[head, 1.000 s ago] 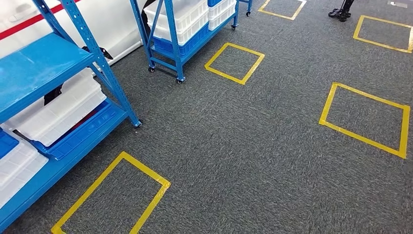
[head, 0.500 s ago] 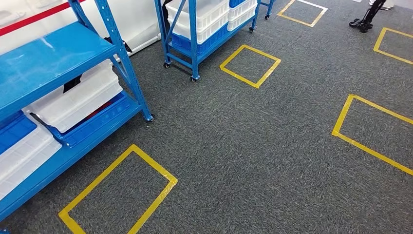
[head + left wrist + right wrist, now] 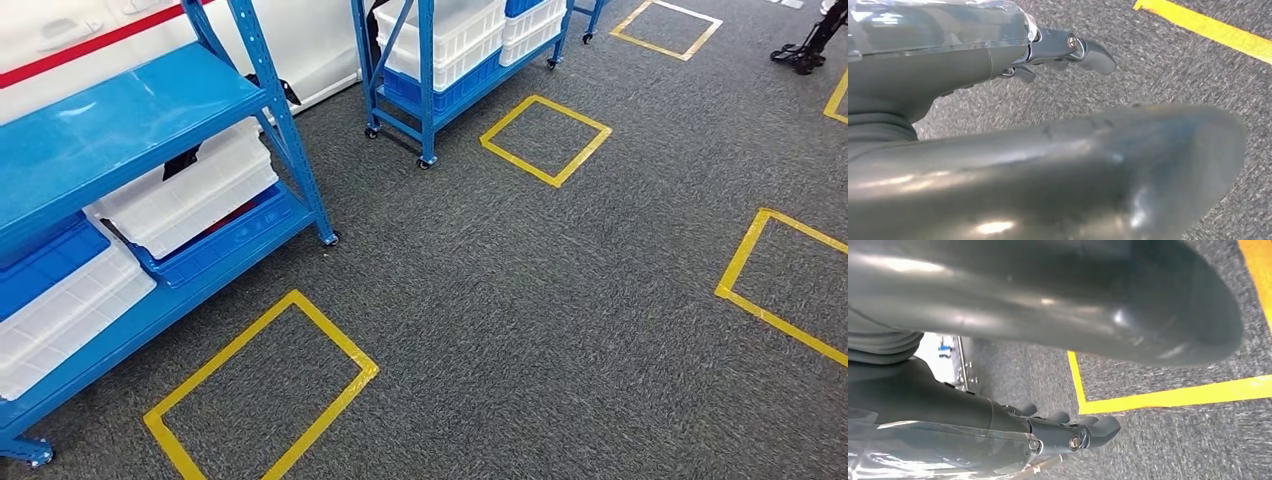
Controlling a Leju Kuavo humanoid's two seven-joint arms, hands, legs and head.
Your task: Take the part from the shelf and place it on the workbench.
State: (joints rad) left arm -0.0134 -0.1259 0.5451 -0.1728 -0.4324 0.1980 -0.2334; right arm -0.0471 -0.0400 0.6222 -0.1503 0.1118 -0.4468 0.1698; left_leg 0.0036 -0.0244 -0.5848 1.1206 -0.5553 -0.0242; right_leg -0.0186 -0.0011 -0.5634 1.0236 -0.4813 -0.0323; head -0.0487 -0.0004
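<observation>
Head view, looking down at a grey speckled carpet (image 3: 520,300) marked with yellow tape squares, one close in front (image 3: 262,392), one further off (image 3: 546,139) and part of one at the right edge (image 3: 775,280). At the left stands a blue metal shelf rack (image 3: 130,120) with a bare blue upper shelf; under it, on the lower shelf, sit white divided plastic trays (image 3: 185,195) stacked on blue crates (image 3: 225,240). Which tray holds the part cannot be told, since no single part can be made out. A second blue rack on castors (image 3: 425,90) stands further back, loaded with white bins (image 3: 450,30) over blue ones. A dark stand or foot (image 3: 805,50) sits at the far right corner. Left wrist view: the left hand (image 3: 1058,50) hangs over the carpet, beside a strip of yellow tape (image 3: 1208,27); its dark fingers (image 3: 1093,55) reach outward with nothing between them and the thick grey thumb. Right wrist view: the right hand (image 3: 1068,432) hangs over carpet near a corner of a yellow tape square (image 3: 1148,397); its fingers (image 3: 1103,427) are lightly bent, apart from the thumb, and hold nothing.
</observation>
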